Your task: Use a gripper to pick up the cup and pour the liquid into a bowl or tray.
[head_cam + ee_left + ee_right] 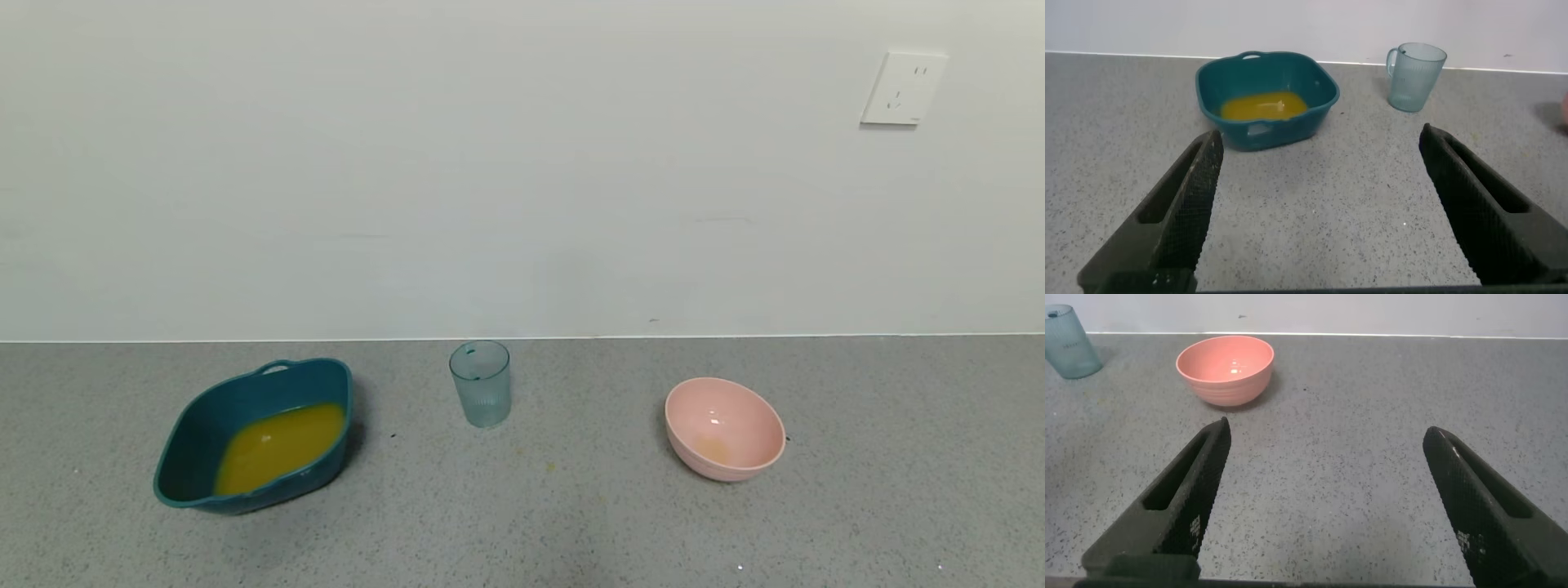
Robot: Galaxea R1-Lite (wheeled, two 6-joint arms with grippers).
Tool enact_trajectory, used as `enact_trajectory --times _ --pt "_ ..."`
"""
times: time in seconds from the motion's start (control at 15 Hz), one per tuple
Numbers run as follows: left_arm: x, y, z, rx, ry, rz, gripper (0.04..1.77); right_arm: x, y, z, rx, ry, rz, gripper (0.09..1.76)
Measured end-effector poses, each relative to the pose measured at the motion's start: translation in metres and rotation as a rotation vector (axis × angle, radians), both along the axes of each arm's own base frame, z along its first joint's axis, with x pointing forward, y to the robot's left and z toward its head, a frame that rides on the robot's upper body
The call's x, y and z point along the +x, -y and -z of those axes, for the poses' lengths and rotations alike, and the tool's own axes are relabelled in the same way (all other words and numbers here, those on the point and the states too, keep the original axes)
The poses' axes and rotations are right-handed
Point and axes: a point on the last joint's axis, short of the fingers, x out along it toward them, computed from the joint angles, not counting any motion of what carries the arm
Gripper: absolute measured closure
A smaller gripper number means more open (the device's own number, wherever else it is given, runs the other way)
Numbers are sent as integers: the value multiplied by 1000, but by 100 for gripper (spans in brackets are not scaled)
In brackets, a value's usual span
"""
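Observation:
The clear ribbed cup (pixel 480 384) stands upright and looks empty on the grey counter, near the wall; it also shows in the left wrist view (pixel 1414 76) and the right wrist view (pixel 1071 341). The dark teal tub (pixel 204 425) sits to its left and holds orange-yellow liquid (pixel 277 445), also seen in the left wrist view (pixel 1264 106). Neither arm shows in the head view. My left gripper (pixel 1319 143) is open and empty, well short of the tub (pixel 1319 86) and cup. My right gripper (pixel 1327 433) is open and empty over bare counter.
A round pink bowl (pixel 724 428) sits right of the cup, with a faint orange trace inside; it also shows in the right wrist view (pixel 1225 369). A white wall with a socket (pixel 904 88) backs the counter.

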Motion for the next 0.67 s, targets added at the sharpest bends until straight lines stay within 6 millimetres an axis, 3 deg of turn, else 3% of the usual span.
enact_trajectory --times 0.67 --pt "4 1 12 148 -41 59 9 0 0 0 0 -1 0 14"
